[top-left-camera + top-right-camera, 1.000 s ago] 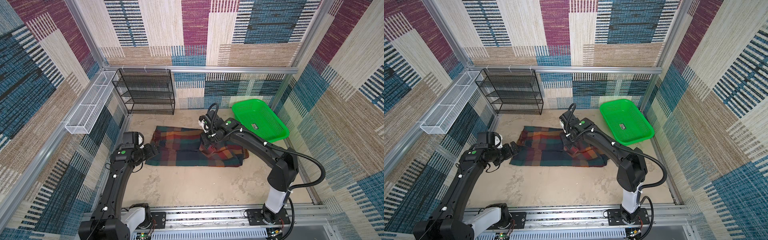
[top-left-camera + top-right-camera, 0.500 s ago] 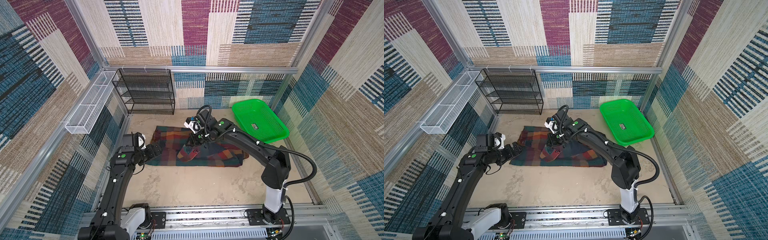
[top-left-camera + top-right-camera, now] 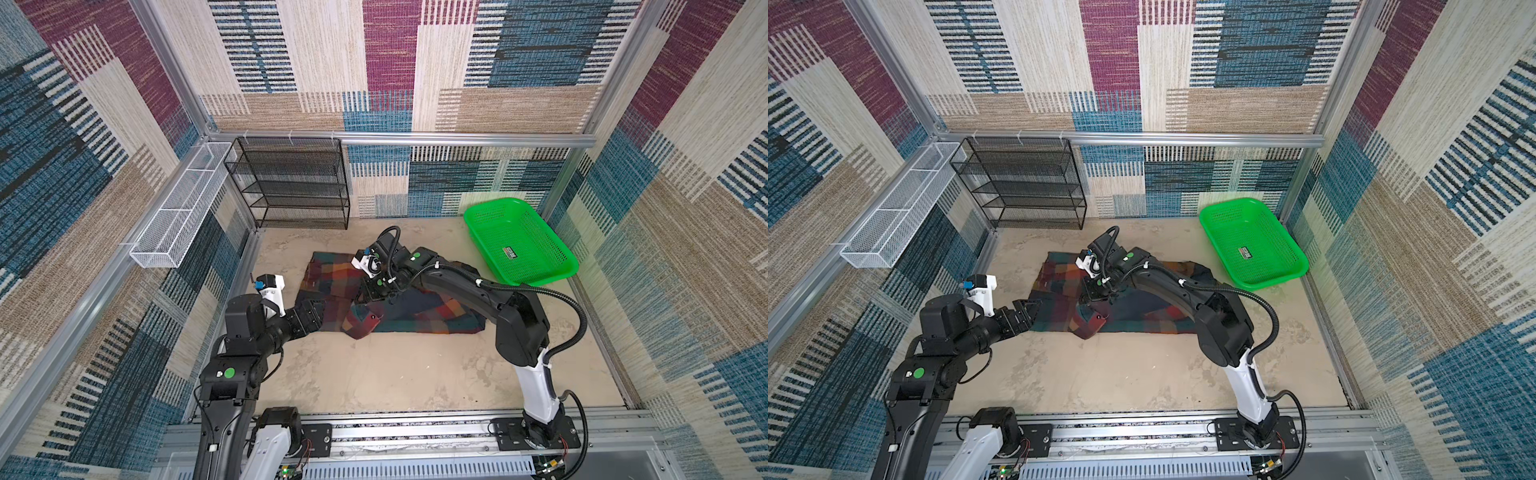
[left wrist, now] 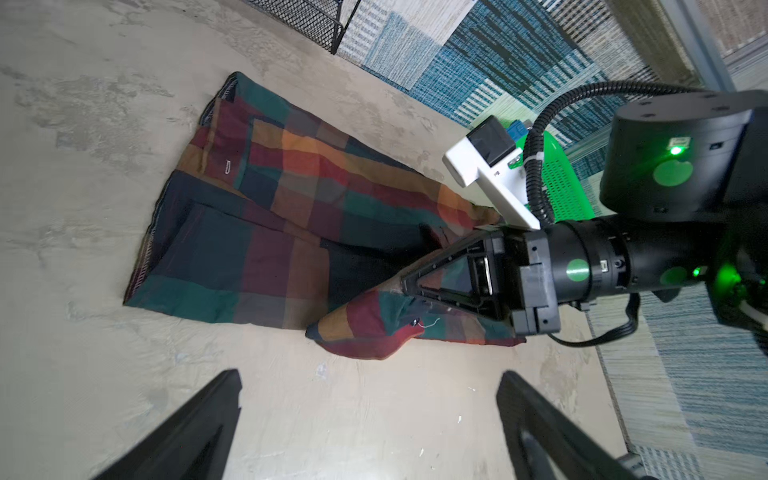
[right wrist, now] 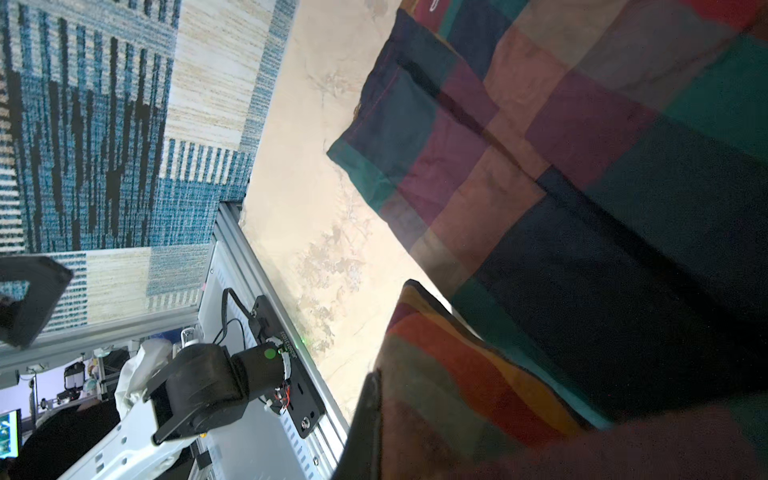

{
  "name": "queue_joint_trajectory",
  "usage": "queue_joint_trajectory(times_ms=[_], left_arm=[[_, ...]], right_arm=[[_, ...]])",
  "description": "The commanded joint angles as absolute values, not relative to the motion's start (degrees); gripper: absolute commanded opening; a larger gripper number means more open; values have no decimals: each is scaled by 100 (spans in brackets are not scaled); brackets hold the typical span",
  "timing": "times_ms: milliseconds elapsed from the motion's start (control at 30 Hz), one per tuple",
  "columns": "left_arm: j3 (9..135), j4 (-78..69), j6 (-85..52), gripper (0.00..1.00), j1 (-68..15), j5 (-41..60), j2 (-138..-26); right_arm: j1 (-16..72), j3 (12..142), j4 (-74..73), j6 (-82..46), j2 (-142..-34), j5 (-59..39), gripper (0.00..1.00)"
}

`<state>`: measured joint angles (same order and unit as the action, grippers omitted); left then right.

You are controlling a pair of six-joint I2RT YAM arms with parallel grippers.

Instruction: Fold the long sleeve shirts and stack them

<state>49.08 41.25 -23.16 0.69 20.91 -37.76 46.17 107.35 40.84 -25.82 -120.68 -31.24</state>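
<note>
The long sleeve shirt point(image 3: 328, 278) point(image 3: 1057, 282) is a plaid cloth in navy, green, maroon and orange, lying flat mid-table. My right gripper point(image 3: 372, 297) point(image 3: 1094, 297) is shut on a fold of it, held low over the shirt's middle. The pinched flap point(image 3: 361, 324) droops to the shirt's front edge. In the left wrist view the right gripper point(image 4: 405, 284) clamps that flap above the shirt point(image 4: 257, 216). The right wrist view shows cloth point(image 5: 582, 145) covering one finger point(image 5: 365, 424). My left gripper point(image 3: 309, 305) point(image 3: 1027, 305) point(image 4: 369, 376) is open and holds nothing, at the shirt's left edge.
A green plastic basket point(image 3: 519, 241) point(image 3: 1250, 241) stands at the back right, close to the right arm. A black wire shelf point(image 3: 291, 183) stands against the back wall at the left. A white wire basket point(image 3: 178, 212) hangs on the left wall.
My right gripper has carried the pinched fold leftward and toward the front, laying more cloth over the shirt's middle. The left arm has risen and stays open.
</note>
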Motion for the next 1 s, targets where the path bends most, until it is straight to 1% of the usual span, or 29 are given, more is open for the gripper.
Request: queue_joint_trajectory(times_ms=[0,100,200,400,500,600,700,833,967], left_arm=[[4878,4152,-2149,99,70,1822,-3762],[4843,4115,-2153,99,69,1836,-3808],[4840,4113,-2137,99,70,1828,-3857],[4825,4103,-2130,99,70,1828,-3870],[4821,4084,-2136,99,70,1880,-3900],[4790,4031,-2135,99,71,1996,-3948],[4792,4003,-2145,99,68,2080,-3994],[4783,3957,-2148,99,72,2179,-3915],[4755,3938,-2153,99,75,2176,-3798]], right_arm=[[4621,11006,3614,-3029,-12295,-3102,0],[4651,11424,3642,-3337,-12635,-2842,0],[4682,11867,3647,-3606,-12990,-2807,0],[4807,12327,3706,-4007,-13542,-2531,0],[4814,12185,3610,-4125,-13433,-2383,0],[4811,11925,3418,-4157,-13067,-2149,0],[4821,11880,3363,-4250,-12926,-2363,0],[4838,11598,2858,-4653,-12712,-2797,0],[4868,11911,2953,-4754,-12869,-2921,0]])
